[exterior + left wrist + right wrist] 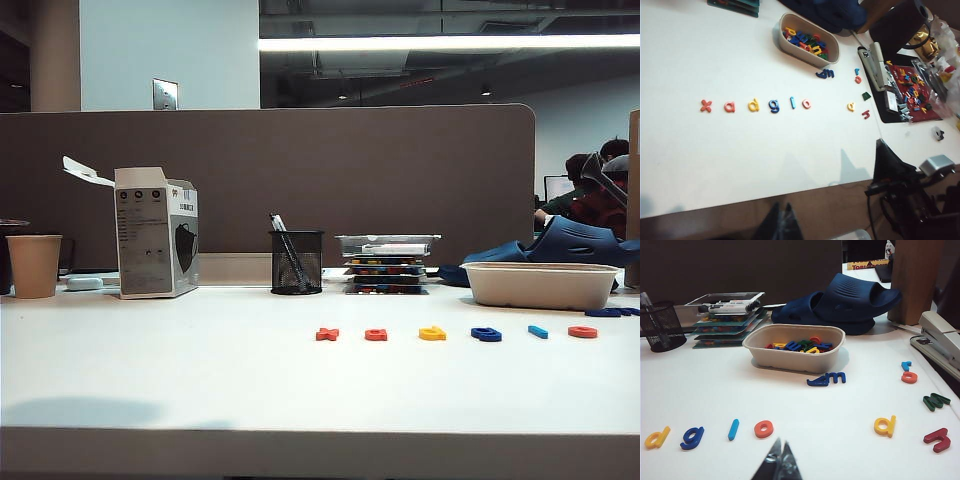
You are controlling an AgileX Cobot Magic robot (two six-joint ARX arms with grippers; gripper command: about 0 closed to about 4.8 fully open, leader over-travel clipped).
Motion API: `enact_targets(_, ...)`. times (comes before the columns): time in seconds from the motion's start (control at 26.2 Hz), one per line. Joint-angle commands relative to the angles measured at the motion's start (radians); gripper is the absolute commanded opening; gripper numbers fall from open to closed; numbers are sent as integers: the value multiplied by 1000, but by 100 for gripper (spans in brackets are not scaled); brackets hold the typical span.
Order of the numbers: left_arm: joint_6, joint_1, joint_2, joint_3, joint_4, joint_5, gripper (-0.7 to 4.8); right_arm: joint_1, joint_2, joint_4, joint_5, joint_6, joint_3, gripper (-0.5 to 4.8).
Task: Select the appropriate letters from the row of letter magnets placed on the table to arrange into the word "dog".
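Magnet row (754, 105) on table reads "xadglo".

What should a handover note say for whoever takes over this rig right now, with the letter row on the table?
Left gripper: above the table's near edge, fingers together, holding nothing.
Right gripper: shut and empty, low over the table near the row's right end.
Letters: the row reads x, a, d, g, l, o. Yellow d, dark blue g and red o all lie in the row, as do the red-orange x and light blue l. Spare letters fill the tray behind and lie loose to the right.
Done: nothing picked yet.
Left: pull out d, o, g and arrange them as "dog".
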Motion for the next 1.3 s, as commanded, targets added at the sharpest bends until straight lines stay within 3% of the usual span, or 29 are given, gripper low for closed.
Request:
enact_targets(0.04, -40, 1, -3, 3, -43, -27, -5, 2, -7, 15, 5, -2, -4, 0)
enact_targets(0.76, -37, 2, -3, 3, -40, -27, -5, 2, -7, 57, -20, 35, 53, -1)
enact_targets(0.99, -37, 2, -3, 3, -40, -26, -5, 2, 30, -258, 51, 27, 305, -2)
enact_targets(1.3, -37, 2, -3, 3, -41, -26, -5, 4, 458, -566, 15, 27, 762, -2)
